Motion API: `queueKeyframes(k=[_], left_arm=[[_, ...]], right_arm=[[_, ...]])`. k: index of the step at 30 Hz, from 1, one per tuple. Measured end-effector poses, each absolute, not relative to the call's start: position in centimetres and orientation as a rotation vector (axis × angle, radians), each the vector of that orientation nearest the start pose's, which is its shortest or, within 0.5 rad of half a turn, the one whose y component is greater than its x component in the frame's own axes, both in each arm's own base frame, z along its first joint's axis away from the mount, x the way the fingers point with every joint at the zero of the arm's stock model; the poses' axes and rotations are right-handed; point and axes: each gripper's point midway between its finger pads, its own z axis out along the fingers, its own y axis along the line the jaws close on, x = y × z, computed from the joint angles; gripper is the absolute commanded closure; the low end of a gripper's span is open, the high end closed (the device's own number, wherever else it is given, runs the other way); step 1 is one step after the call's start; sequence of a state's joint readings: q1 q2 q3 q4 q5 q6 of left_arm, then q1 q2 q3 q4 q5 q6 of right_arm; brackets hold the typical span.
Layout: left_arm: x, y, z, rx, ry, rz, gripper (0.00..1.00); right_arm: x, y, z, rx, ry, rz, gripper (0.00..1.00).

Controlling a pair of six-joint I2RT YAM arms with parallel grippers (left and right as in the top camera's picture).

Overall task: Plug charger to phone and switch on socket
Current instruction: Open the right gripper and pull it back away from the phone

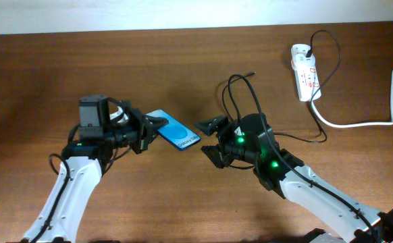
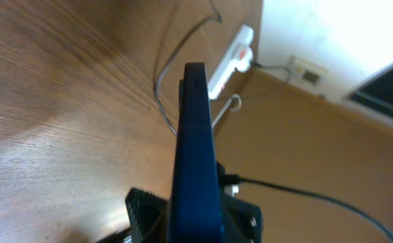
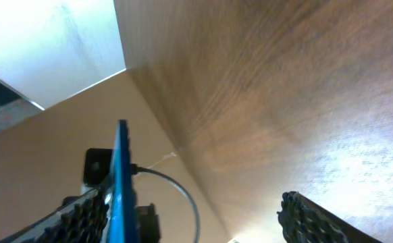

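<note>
Blue phone [image 3: 123,182] edge-on at lower left, just beside one ridged finger [image 3: 82,219] of the right gripper [image 3: 196,223], other finger well apart, black cable [image 3: 176,183] curving behind, wooden table [image 3: 284,88] beyond.

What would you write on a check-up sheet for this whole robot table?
Surface: brown wooden table.
Job's things: phone, blue screen showing; socket at the far right, switch unreadable.
Clutter: nothing seen.
Grippers: left gripper shut on the phone; right gripper open, empty, by the phone's other end.
Cables: black charger runs from the socket toward the right gripper, plug tip not findable; white cord leaves rightward.
Surroundings: pale wall beyond the table.
</note>
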State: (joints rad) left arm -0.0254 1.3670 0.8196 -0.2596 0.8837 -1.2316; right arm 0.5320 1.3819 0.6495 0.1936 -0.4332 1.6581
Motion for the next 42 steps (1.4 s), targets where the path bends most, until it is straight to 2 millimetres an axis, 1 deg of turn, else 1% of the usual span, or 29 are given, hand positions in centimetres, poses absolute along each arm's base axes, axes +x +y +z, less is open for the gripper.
queueKeyframes(k=[2,4,5,6,7,8,12,17,21,24,25,27,31,33,36,39,41,42], left_arm=[[32.8,-14.1,16.8,-0.990,2.396,-1.634,1.00],[32.2,-14.4,17.6,-0.895,2.400,-1.705,1.00],[31.9,-14.6,17.9,-0.853,2.404,-1.740,1.00],[31.6,-14.9,18.1,-0.816,2.408,-1.774,1.00],[31.4,-15.1,18.3,-0.782,2.414,-1.808,1.00],[31.1,-15.4,18.4,-0.742,2.419,-1.847,1.00],[30.5,-16.1,18.8,-0.615,2.415,-1.966,1.00],[30.1,-16.5,19.3,-0.514,2.395,-2.074,1.00],[29.8,-16.7,19.7,-0.476,2.386,-2.117,1.00],[29.5,-16.7,20.0,-0.427,2.374,-2.136,1.00],[29.4,-16.8,20.2,-0.406,2.368,-2.152,1.00],[29.2,-16.8,20.4,-0.370,2.357,-2.167,1.00],[28.6,-16.9,21.0,-0.302,2.335,-2.213,1.00],[28.4,-16.9,21.2,-0.283,2.328,-2.231,1.00],[28.3,-16.9,21.4,-0.273,2.324,-2.245,1.00],[28.3,-16.9,21.5,-0.267,2.322,-2.249,1.00],[28.3,-16.9,21.5,-0.266,2.322,-2.250,1.00],[28.3,-16.9,21.4,-0.266,2.322,-2.249,1.00]], right_arm=[[30.1,25.9,13.5,1.035,2.355,1.532,0.13],[30.1,25.7,13.3,0.948,2.367,1.489,0.09],[30.0,25.6,12.9,0.917,2.384,1.460,0.07],[29.8,25.4,12.4,0.895,2.408,1.427,0.01],[29.5,25.1,11.8,0.886,2.435,1.389,0.01],[28.9,24.6,10.7,0.896,2.479,1.326,0.02],[27.9,23.1,8.5,0.936,2.556,1.178,0.02],[27.6,22.2,7.5,0.955,2.578,1.089,0.02],[27.1,21.6,6.7,0.980,2.604,1.031,0.02],[26.8,20.6,5.9,1.010,2.618,0.949,0.02],[26.9,20.4,5.8,1.007,2.614,0.934,0.02],[26.9,20.3,5.8,0.941,2.623,0.912,0.02],[26.8,20.3,6.1,0.717,2.651,0.877,0.02],[26.5,20.1,7.1,0.637,2.643,0.880,0.02],[25.7,19.5,9.4,0.545,2.604,0.885,0.02],[24.1,17.6,10.5,0.535,2.605,0.806,0.02],[23.4,16.4,10.5,0.546,2.610,0.740,0.02],[22.8,15.3,10.3,0.565,2.618,0.673,0.02]])
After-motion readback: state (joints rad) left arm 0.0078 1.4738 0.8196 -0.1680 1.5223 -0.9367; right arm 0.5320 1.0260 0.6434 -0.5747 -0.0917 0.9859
